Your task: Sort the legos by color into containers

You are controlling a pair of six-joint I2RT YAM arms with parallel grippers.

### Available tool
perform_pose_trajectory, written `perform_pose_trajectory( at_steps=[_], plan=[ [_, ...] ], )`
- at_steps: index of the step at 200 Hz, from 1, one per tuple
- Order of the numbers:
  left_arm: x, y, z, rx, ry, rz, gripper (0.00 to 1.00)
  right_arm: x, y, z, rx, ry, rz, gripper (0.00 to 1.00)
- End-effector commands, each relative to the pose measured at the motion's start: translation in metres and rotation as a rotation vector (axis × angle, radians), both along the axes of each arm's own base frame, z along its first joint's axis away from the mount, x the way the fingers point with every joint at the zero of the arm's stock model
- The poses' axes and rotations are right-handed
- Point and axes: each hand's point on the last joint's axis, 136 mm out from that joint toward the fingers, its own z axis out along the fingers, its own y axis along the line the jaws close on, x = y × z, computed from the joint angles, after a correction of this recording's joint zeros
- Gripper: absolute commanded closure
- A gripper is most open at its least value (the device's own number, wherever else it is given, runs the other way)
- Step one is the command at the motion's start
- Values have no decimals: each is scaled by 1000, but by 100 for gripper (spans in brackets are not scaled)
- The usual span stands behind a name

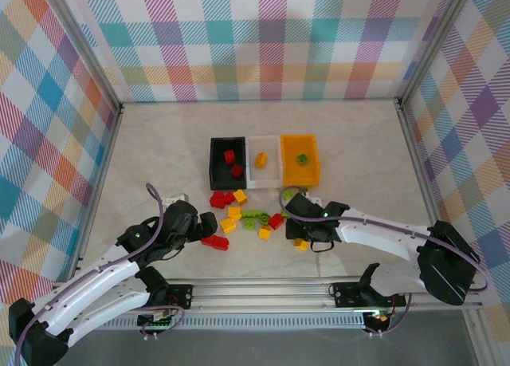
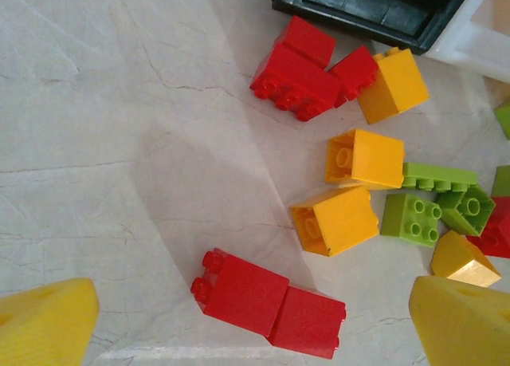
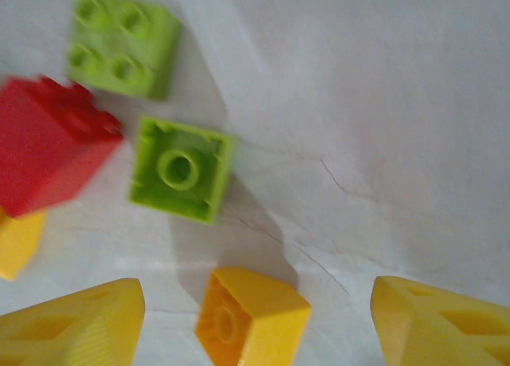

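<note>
Two hands sit low over the marbled surface (image 1: 159,143), and I read them from my left. The left hand (image 1: 205,225) is released, its yellow fingertips (image 2: 44,322) spread wide at the lower corners of its wrist view. A joined red pair (image 2: 267,298) lies flat on the surface between them, touching neither. Behind it stands the black bin (image 1: 213,165) with two red bricks (image 1: 229,156) inside. Just beside it is the white bin (image 1: 271,173) holding one yellow-orange brick (image 1: 260,159), then the orange bin (image 1: 291,175) holding one lime green brick (image 1: 302,159). The three stand side by side in a row. In front of them the loose legos (image 1: 239,214) are scattered between my hands: reds near the black bin, yellow-orange ones in the middle, and a green cluster (image 1: 255,218) further right. The right hand (image 1: 303,229) is also released, gripping nothing. A tipped yellow brick (image 3: 251,318) lies on the surface between its parted tips with a gap on either side. Past that brick the right wrist view shows two green bricks, one studs up (image 3: 121,41) and one hollow side up (image 3: 182,168). A blurred red block (image 3: 52,143) sits at their left.
</note>
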Motion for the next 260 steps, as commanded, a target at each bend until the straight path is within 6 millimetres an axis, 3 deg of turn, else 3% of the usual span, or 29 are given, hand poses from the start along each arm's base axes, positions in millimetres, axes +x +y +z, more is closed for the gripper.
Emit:
perform_pose_trajectory(
  at_steps=[1, 60, 112, 150, 182, 204, 229, 260],
  plan=[
    [-5, -3, -6, -16, 15, -9, 0, -9, 0, -5, 28, 25, -75, 24],
    [-8, 2, -16, -1, 25, 3, 0, -26, 13, -35, -11, 111, -47, 28],
    [-7, 3, -16, 1, 23, 5, 0, -28, 16, -46, -39, 123, -44, 52],
    [-8, 3, -16, 3, 24, 3, 0, -22, 23, -29, 3, 69, -16, 62],
    [-7, 2, -13, -2, 20, 2, 0, -9, 37, 13, 94, -33, 34, 66],
    [-6, 1, -11, -5, 15, 1, 0, 13, 56, 50, 148, -130, 92, 66],
    [-5, 0, -13, -9, 20, 3, 0, 63, 89, 87, 216, -211, 127, 65],
    [-6, -3, -15, -9, 34, -4, 0, 144, 117, 96, 208, -247, 111, 65]
  ],
)
